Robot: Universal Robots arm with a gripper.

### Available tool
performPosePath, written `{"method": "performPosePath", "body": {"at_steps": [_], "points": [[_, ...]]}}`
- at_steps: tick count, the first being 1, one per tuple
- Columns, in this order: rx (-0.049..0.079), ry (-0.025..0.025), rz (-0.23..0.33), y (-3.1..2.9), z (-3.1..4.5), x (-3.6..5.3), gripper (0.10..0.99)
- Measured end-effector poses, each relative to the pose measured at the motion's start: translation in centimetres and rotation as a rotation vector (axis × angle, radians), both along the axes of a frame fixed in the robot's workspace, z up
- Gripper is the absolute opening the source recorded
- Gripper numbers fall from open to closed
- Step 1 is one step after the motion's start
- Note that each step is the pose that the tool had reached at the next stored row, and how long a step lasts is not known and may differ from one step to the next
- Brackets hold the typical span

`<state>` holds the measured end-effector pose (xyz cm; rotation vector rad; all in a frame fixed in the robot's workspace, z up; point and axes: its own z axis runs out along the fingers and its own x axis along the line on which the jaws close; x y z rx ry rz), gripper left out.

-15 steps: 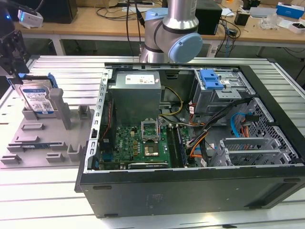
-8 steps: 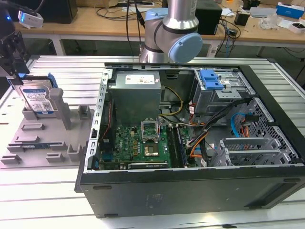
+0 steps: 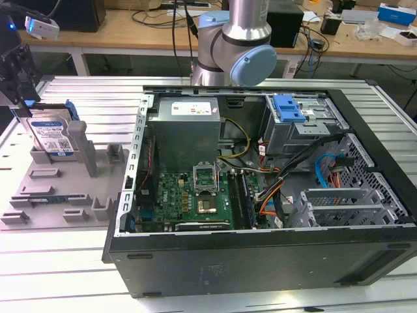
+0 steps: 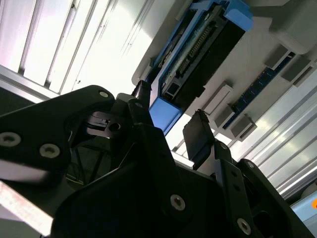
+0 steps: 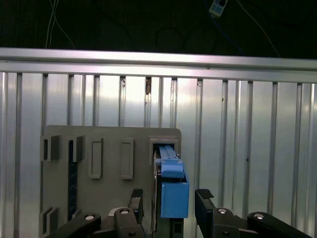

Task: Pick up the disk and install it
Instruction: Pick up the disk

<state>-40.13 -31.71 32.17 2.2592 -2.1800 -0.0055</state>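
While gripper point(image 5: 169, 194) straddles the disk point(image 5: 173, 198), exterior view shows its label

In the exterior view the gripper point(image 3: 25, 104) is cut by the picture's edge on the exterior view's left, and it covers the upper corner of the disk point(image 3: 53, 135). The disk's foot is hidden in the grey holder point(image 3: 45, 189). The label's print is too small to tell. The arm point(image 3: 238, 39) runs out through the top edge. The computer case point(image 3: 260, 257) is clipped at the exterior view's right. In both wrist views the disk's near end shows between the gripper's open fingers.
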Motion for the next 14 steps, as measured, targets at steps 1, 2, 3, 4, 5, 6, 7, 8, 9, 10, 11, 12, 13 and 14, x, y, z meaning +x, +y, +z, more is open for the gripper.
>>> {"method": "performPosePath", "body": {"at_steps": [1, 2, 3, 4, 5, 6, 7, 8, 9, 10, 11, 12, 13, 14], "points": [[0.0, 0.0, 0.001, 0.0, -0.07, 0.0, 0.541], [0.0, 0.0001, 0.001, 0.0, -0.13, 0.0, 0.541], [0.0, 0.0002, 0.003, 0.0, -0.25, 0.0, 0.541], [0.0, 0.0005, 0.004, 0.0, -0.35, -0.01, 0.541], [0.0, 0.0006, 0.005, 0.0, -0.42, -0.01, 0.541], [0.0, 0.0006, 0.006, 0.0, -0.48, -0.01, 0.541], [0.0, 0.0008, 0.007, 0.0, -0.56, -0.01, 0.541], [0.0, 0.0009, 0.007, 0.0, -0.63, -0.01, 0.541], [0.0, 0.0009, 0.008, 0.0, -0.72, -0.01, 0.541], [0.0, 0.001, 0.009, 0.0, -0.78, -0.02, 0.541], [0.0, 0.001, 0.01, 0.0, -0.84, -0.02, 0.541], [0.0, 0.001, 0.011, 0.0, -0.88, -0.03, 0.541], [0.0, 0.0012, 0.012, 0.0, -0.92, -0.05, 0.541], [0.0, 0.001, 0.014, 0.0, -0.97, -0.07, 0.541]]}}
